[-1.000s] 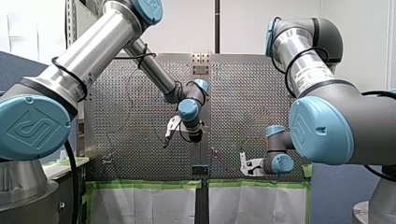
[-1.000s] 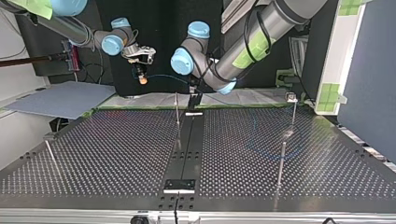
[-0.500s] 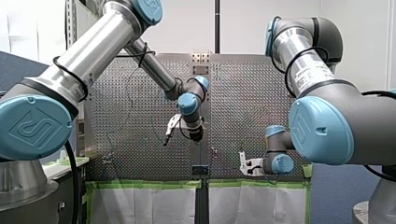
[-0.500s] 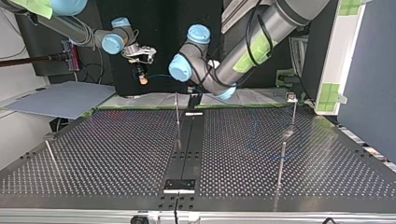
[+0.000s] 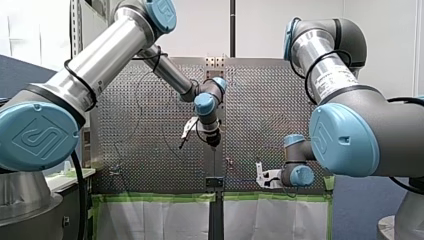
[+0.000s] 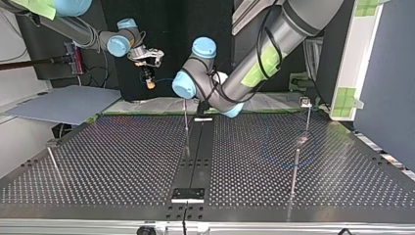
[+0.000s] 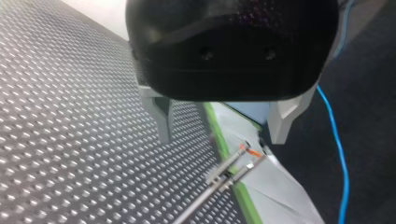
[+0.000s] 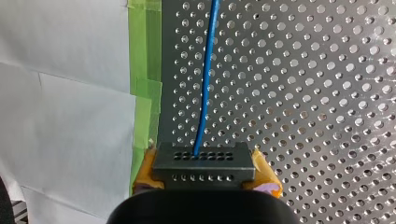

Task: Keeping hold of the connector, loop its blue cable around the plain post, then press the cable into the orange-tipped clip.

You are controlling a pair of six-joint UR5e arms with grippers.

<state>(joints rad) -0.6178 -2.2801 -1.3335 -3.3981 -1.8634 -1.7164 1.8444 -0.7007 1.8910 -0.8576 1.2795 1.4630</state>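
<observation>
Two yellow pads (image 8: 264,170) of my right gripper (image 8: 204,169) are clamped on the dark connector (image 8: 204,158), one on each side. From the connector's row of holes the blue cable (image 8: 205,74) runs straight ahead over the perforated desk (image 8: 303,93), close to the green tape (image 8: 144,56) along the desk's edge. In the front view that gripper sits near the desk's lower edge, right of the middle. The orange-tipped clip (image 7: 239,158) stands on thin metal rods just ahead of my left gripper (image 7: 222,123), whose pale fingers (image 7: 161,116) are apart with nothing between them. A stretch of the blue cable hangs beside them, off the desk. In the top view a plain post (image 6: 295,169) stands at the right, well apart from both grippers, and a faint blue curve of cable lies on the desk near it.
</observation>
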